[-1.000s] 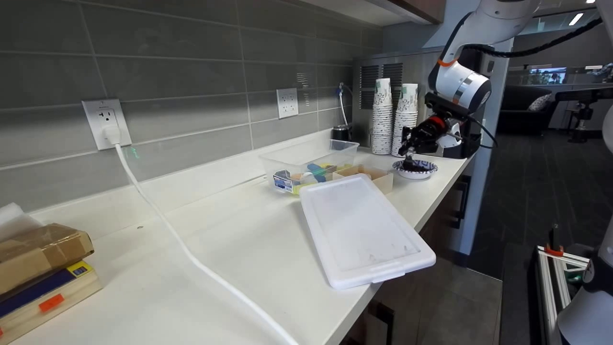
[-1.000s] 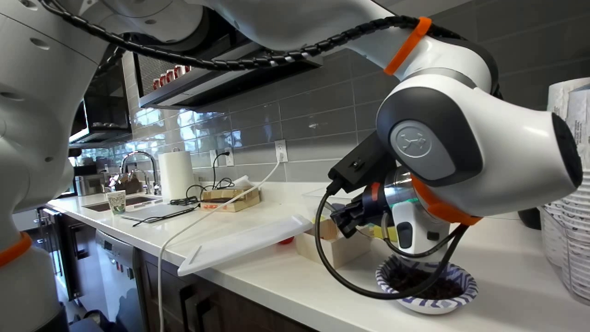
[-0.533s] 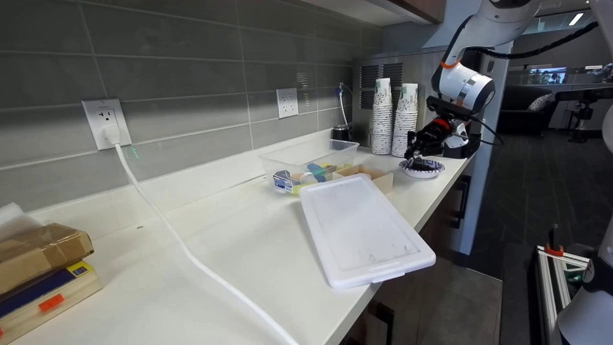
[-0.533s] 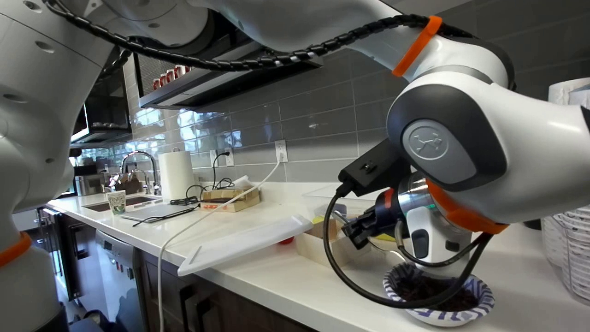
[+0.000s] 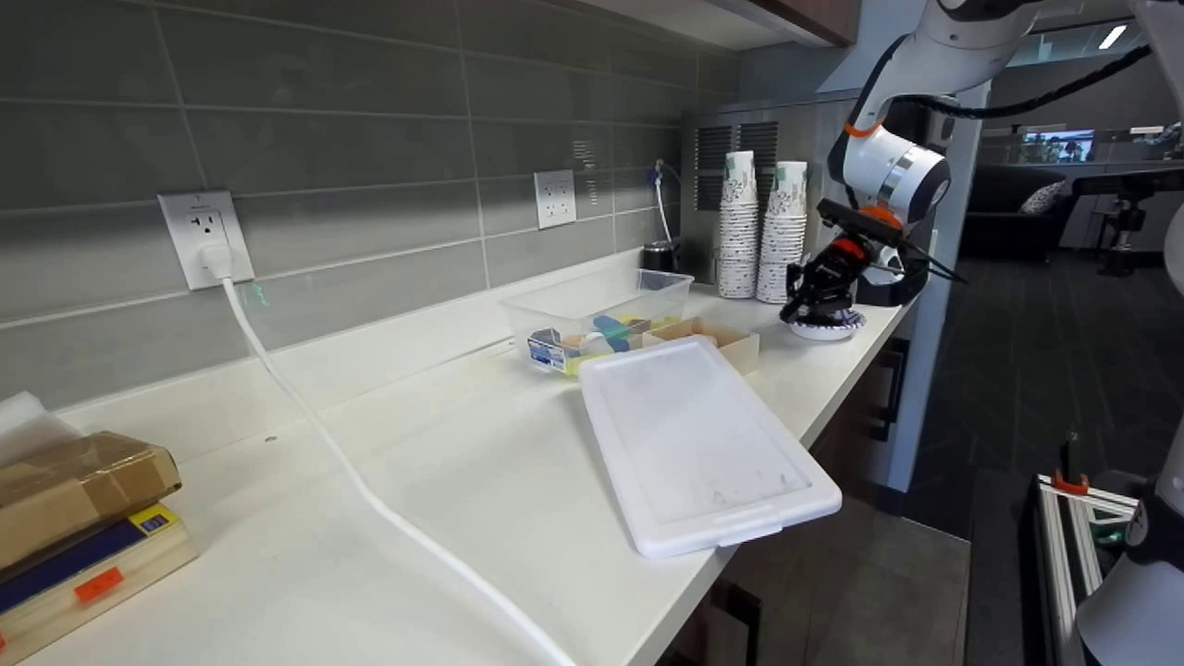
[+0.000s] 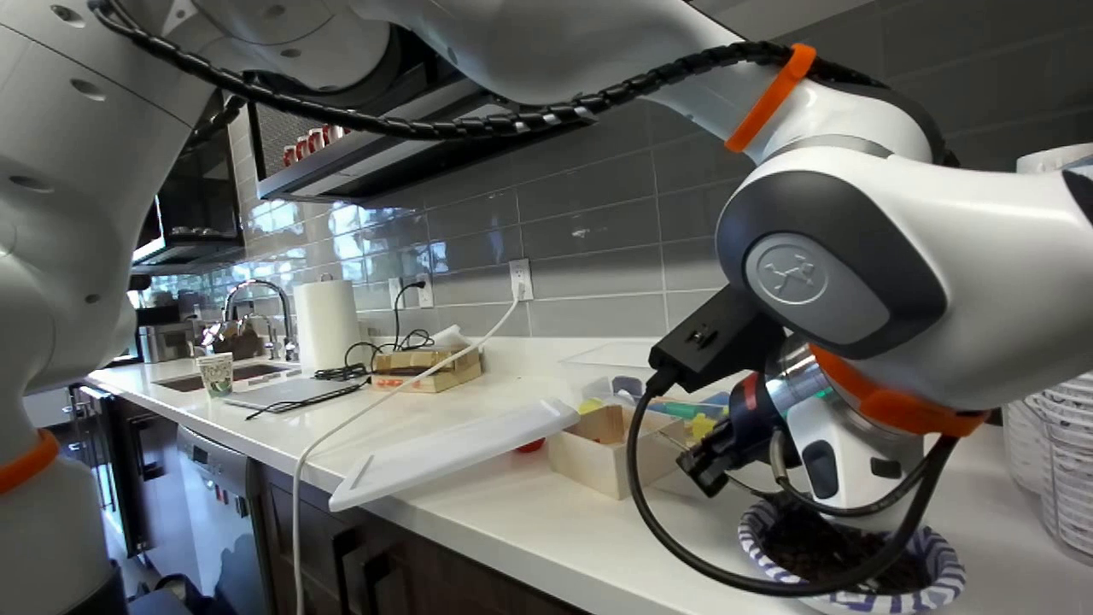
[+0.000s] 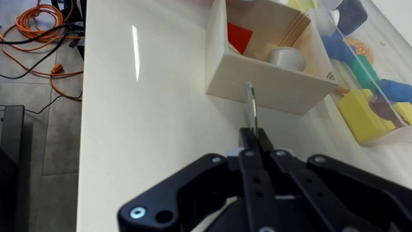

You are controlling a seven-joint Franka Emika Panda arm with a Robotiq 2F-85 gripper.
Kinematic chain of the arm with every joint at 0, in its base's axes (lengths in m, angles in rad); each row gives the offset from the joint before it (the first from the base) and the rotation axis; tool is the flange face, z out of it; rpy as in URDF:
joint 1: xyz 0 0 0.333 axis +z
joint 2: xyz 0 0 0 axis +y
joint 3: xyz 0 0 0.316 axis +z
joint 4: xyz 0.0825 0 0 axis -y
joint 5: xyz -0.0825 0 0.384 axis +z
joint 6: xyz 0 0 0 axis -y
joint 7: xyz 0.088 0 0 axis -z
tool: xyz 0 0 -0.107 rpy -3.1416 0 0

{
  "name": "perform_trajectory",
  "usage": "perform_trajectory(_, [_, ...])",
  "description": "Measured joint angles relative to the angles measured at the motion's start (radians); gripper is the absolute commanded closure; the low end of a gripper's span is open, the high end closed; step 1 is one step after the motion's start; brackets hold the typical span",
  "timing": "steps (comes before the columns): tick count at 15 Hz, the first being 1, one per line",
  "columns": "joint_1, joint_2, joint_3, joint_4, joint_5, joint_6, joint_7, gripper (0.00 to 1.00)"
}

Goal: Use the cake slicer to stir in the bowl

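Note:
The bowl (image 5: 826, 332) is a shallow paper bowl with a blue and white patterned rim, upright on the counter. In an exterior view it (image 6: 945, 568) holds dark crumbly stuff. My gripper (image 7: 255, 137) is shut on the thin metal handle of the cake slicer (image 7: 253, 106), which sticks out past the fingertips in the wrist view. The slicer's blade end cannot be made out. In an exterior view the gripper (image 5: 794, 301) is at the bowl's near side, overlapping its rim. In an exterior view the gripper (image 6: 707, 474) points left, above and left of the bowl, tilted down.
A small pale open box (image 7: 267, 82) with a white cup stands beyond the slicer handle. A clear bin (image 5: 601, 310) of toy food stands by the wall. A white lid (image 5: 708, 444) overhangs the counter edge. Cup stacks (image 5: 737, 231) stand behind the bowl.
The bowl has slid right in both exterior views, along with the gripper. The gripper has come lower and its tilt has changed. It keeps its hold on the slicer.

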Motion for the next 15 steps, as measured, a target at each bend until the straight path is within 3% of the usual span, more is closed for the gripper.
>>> perform_trajectory(12, [0.043,-0.003,0.051,0.011,0.017,0.021,-0.072,0.99])
perform_trajectory(13, [0.048,-0.003,0.050,0.014,0.013,0.024,-0.071,0.75])
perform_trajectory(15, [0.055,-0.003,0.050,0.020,0.006,0.031,-0.068,0.65])
